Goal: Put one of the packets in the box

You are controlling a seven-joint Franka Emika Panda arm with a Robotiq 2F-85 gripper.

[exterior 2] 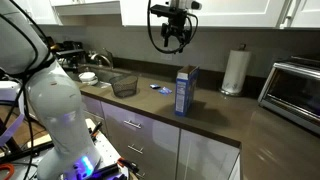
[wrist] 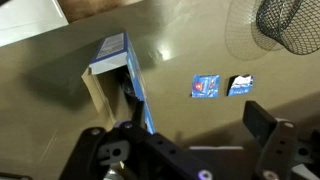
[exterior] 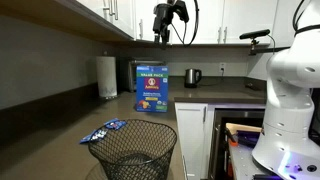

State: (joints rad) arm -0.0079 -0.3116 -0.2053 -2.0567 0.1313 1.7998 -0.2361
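In an exterior view your gripper [exterior: 166, 30] hangs high before the white cabinets [exterior: 105, 12], well above the dark, smooth counter [exterior: 60, 125]. The box [exterior: 152, 90] stands upright there, a tall blue cardboard carton with yellow letters. The packets [exterior: 105, 130] lie flat on the counter, just beside the round black wire basket [exterior: 133, 150]. A white towel roll [exterior: 107, 77] and a kettle [exterior: 193, 76] stand at the wall.

In an exterior view the gripper [exterior 2: 172, 40] is high up, nearly over the box [exterior 2: 185, 90]. The packets [exterior 2: 158, 87] (only a small blue spot here) lie between the box and the basket [exterior 2: 124, 85].

In the wrist view the fingers [wrist: 262, 120] are spread wide and hold nothing. Below them, the box [wrist: 115, 65] has its top flaps open. Two packets [wrist: 205, 86], shiny blue squares with white marks, lie apart from it on the brown counter [wrist: 200, 40], near the basket [wrist: 285, 25].
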